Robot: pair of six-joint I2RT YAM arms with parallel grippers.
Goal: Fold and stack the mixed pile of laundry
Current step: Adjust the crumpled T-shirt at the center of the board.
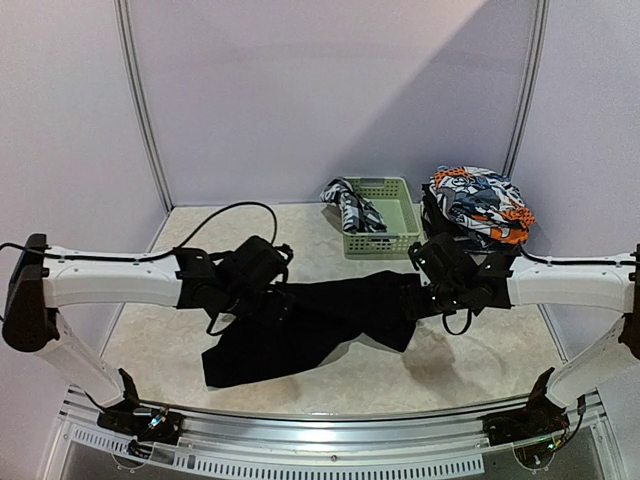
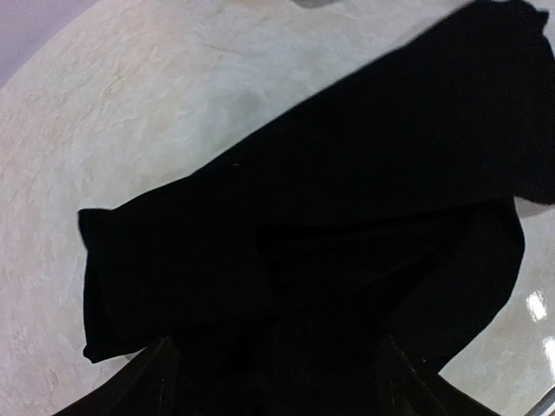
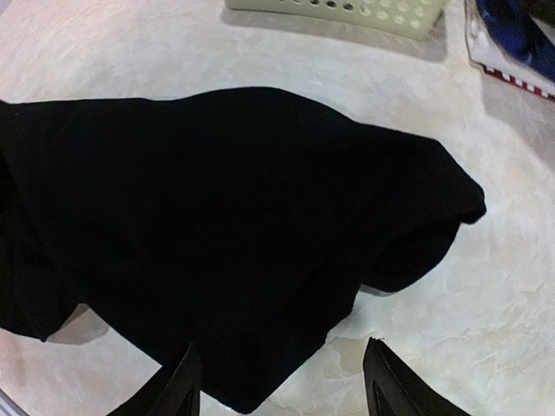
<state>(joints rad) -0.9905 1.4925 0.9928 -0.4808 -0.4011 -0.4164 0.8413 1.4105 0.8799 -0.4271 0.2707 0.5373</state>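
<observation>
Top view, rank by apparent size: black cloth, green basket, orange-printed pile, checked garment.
1. black cloth
2. orange-printed pile
3. green basket
4. checked garment, draped over the basket's left rim

We read no words, numbers or brands anywhere. The black-and-white patterned garment draped over the pale green slotted plastic basket showed pale marks, but they were too small for us to make out any letters.

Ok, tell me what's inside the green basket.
A black-and-white patterned garment hangs over the left rim of the basket, partly inside. The rest of the interior looks bare, though the garment covers whatever lies beneath it in that corner.
</observation>
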